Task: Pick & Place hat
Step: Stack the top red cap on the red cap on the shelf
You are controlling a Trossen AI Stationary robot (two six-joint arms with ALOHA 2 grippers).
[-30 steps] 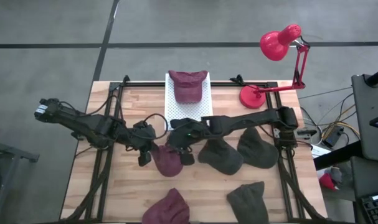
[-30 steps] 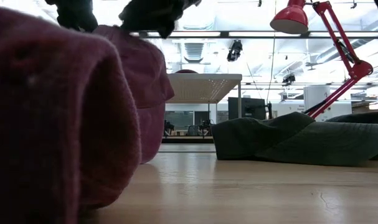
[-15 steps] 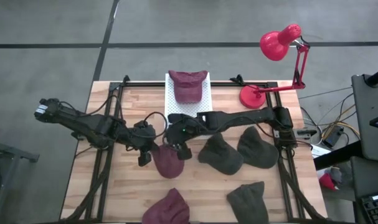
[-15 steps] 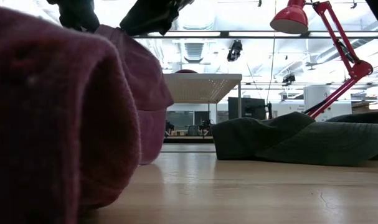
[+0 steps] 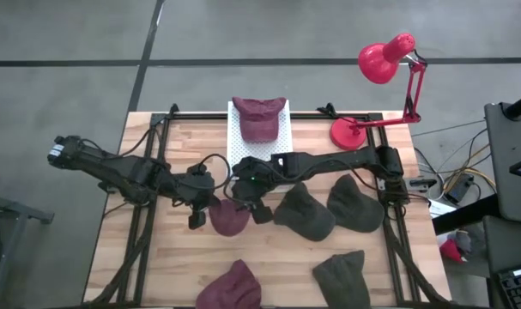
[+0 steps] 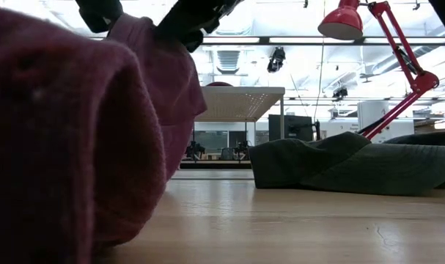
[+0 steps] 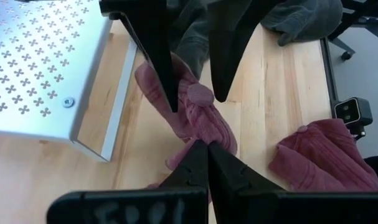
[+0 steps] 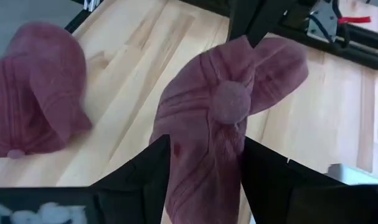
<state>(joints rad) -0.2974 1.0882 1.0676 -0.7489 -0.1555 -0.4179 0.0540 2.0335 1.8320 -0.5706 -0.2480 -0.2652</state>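
Observation:
A maroon hat [image 5: 229, 219] with a button on top [image 8: 231, 99] sits at mid-table, between my two grippers. My left gripper [image 7: 207, 148] is shut on the hat's left side; it also shows in the high view [image 5: 207, 212]. My right gripper [image 8: 204, 142] comes from the right and is open, one finger on each side of the crown. The high view shows it over the hat's right side [image 5: 250, 204]. A second maroon hat [image 5: 258, 116] lies on the white perforated stand [image 5: 243, 153] at the far edge. My left gripper pinches the crown's edge [image 7: 203, 127] on the hat's left side between its two fingers. It comes slanting down from the table's left. That side is drawn up into a peak [image 6: 134, 26], and the rest of the hat hangs down toward the table. My right gripper has the crown cloth [image 8: 201, 155] lying between its fingers [image 8: 145, 177]; I cannot tell whether they touch it.
Three dark green hats lie to the right [image 5: 303, 213], farther right [image 5: 354, 204] and at the near right [image 5: 342, 275]. Another maroon hat [image 5: 230, 287] lies at the near edge and fills the low view's left. A red desk lamp [image 5: 384, 60] stands at the far right corner.
My left gripper has drawn the hat's left side up a little. The hat now stands in a taller peak and looks narrower from above. My right gripper has turned slightly over the crown and stays open.

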